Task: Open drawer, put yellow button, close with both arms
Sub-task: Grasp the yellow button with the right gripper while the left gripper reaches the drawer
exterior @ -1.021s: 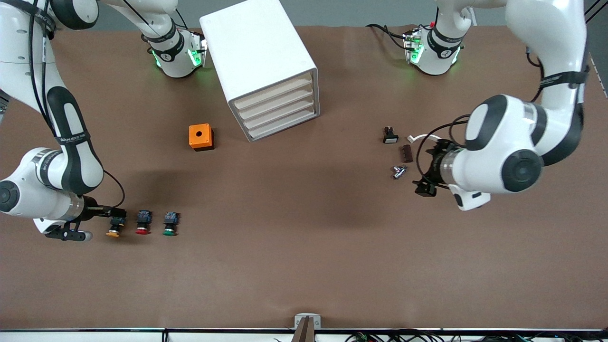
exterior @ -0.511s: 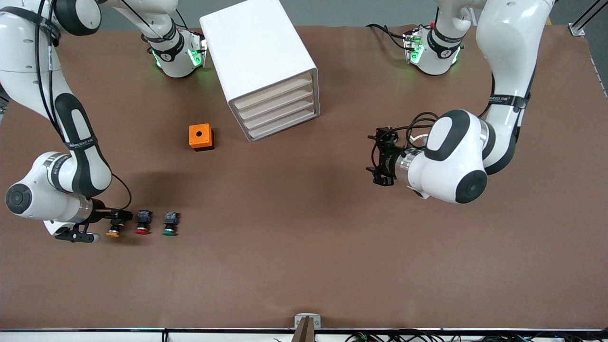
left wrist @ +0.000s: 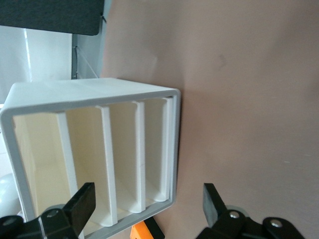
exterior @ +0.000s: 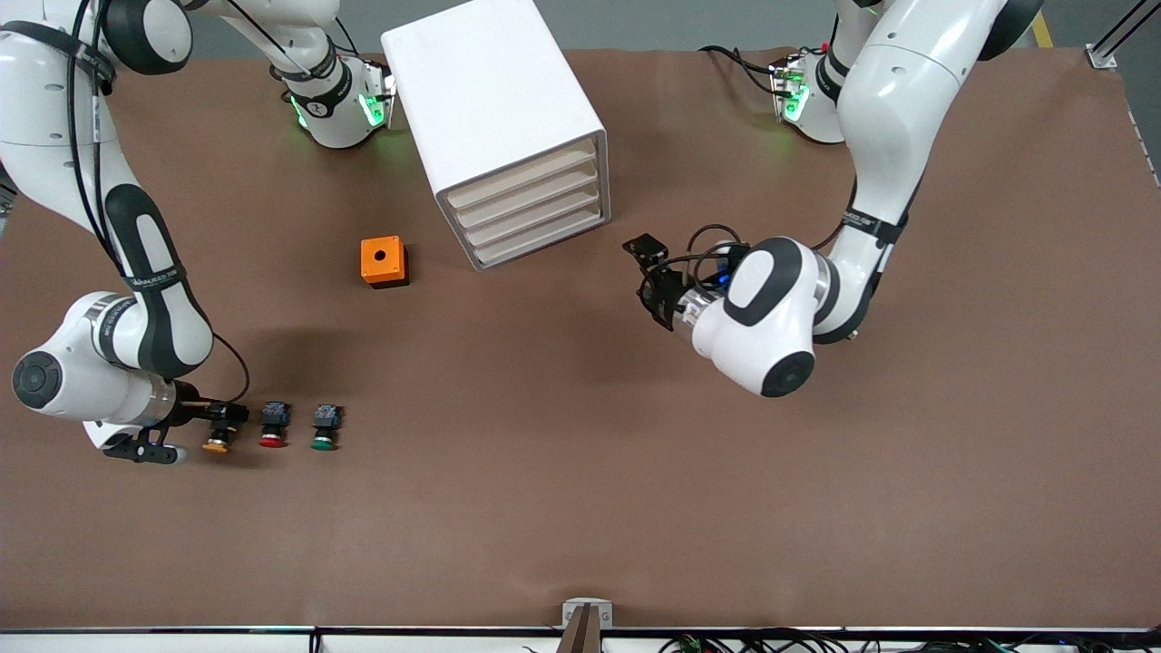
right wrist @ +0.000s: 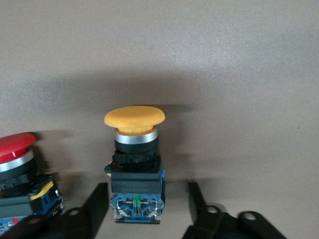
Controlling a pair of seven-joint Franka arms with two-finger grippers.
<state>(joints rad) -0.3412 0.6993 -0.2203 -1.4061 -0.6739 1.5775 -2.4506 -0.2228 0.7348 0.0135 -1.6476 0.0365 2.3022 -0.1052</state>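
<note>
front view: my right gripper (exterior: 220,419) sits low at the small yellow-capped push button with a black and blue block body (exterior: 218,433), first in a row with the red-capped button (exterior: 272,425) and green-capped button (exterior: 325,427), near the right arm's end of the table. my left gripper (exterior: 655,283) hovers beside the white rounded plastic drawer cabinet (exterior: 494,118), whose top beige-fronted drawer (exterior: 526,179) is shut. left wrist view: my fingers (left wrist: 82,203) are spread apart, holding nothing, facing the drawers. right wrist view: fingers (right wrist: 97,205) spread either side of the button's block, not yet touching. it looks light, rigid and smooth; i'd grip the square block, not the cap.

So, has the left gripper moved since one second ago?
Yes. The left gripper has swung over the table from the left arm's end toward the white cabinet, whose four drawers are all shut.
</note>
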